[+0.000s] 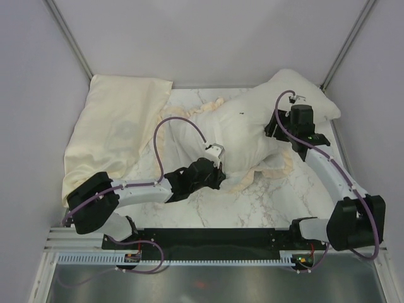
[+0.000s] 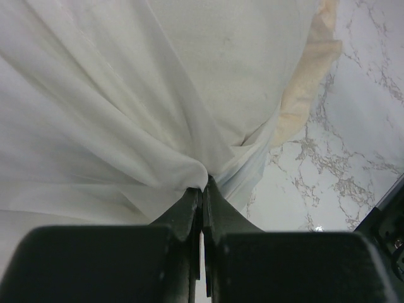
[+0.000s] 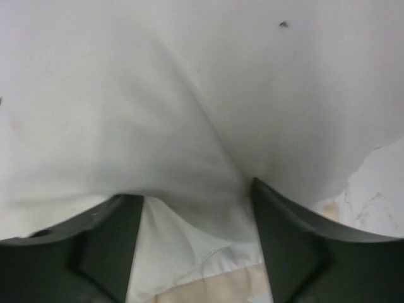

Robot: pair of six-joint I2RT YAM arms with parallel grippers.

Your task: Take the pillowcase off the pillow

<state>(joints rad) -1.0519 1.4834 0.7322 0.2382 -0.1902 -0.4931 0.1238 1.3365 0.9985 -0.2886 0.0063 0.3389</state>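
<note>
The pillowcase [image 1: 237, 136] lies whitish side up in the middle of the table, its cream frill [image 1: 243, 182] showing along the near edge. My left gripper [image 1: 216, 172] is shut on a bunched fold of this fabric [image 2: 158, 126], which fans out from the closed tips [image 2: 203, 184]. The plump off-white pillow [image 1: 300, 88] bulges at the back right; I cannot tell where the case ends on it. My right gripper [image 1: 276, 134] stands open over that end. White cloth [image 3: 189, 126] humps between its spread fingers [image 3: 113, 233], touching the right one, with frill [image 3: 214, 287] below.
A flat pale-yellow cloth [image 1: 117, 136] lies at the back left against the wall. Marble tabletop [image 1: 240, 205] shows in front of the pillowcase. White walls close in the back and both sides. The left arm's purple cable [image 1: 170, 123] loops above the fabric.
</note>
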